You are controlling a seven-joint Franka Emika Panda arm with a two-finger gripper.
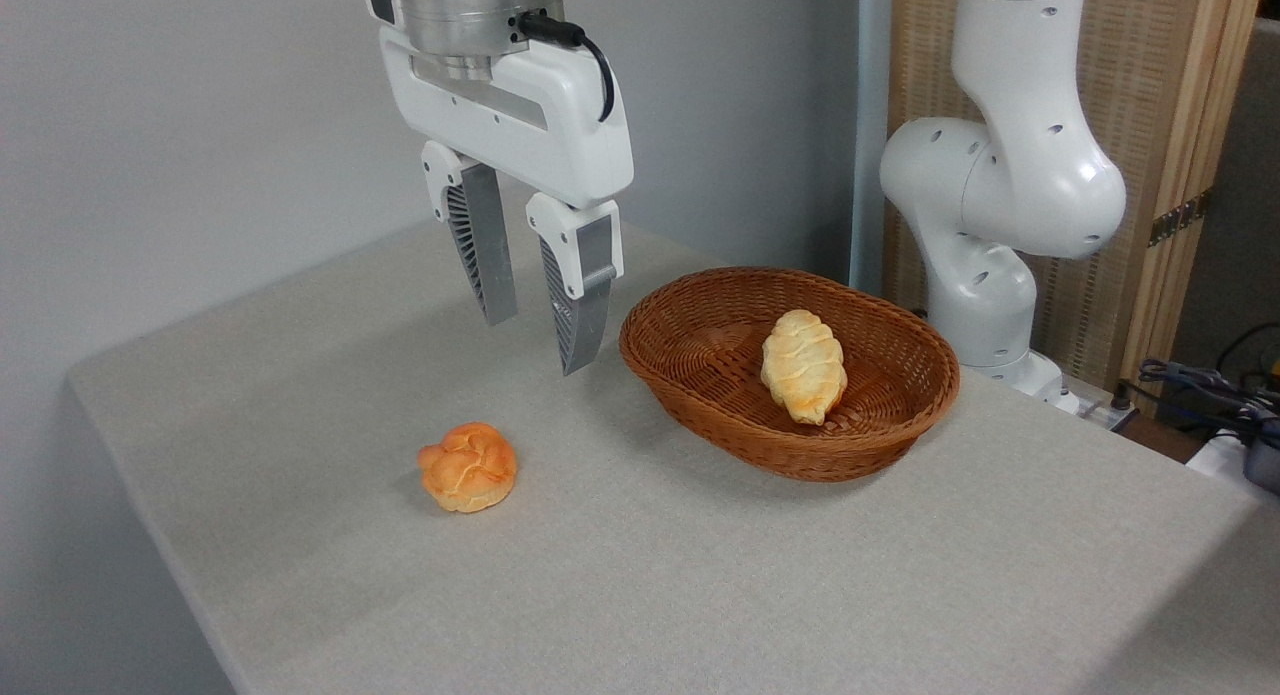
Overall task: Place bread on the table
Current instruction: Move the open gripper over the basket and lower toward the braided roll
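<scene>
Hanging above the table toward its far edge, our gripper has its fingers spread and empty, just beside the basket. The bread lies inside the basket. We should come down over the loaf's middle and close across its narrow width, clear of the wicker rim. A round bun sits nearer the front edge. The arm's upper part is cut off.

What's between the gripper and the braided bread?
Only the near rim of the wicker basket; the open gripper hangs left of it, the bread inside, per the fixed camera.
</scene>
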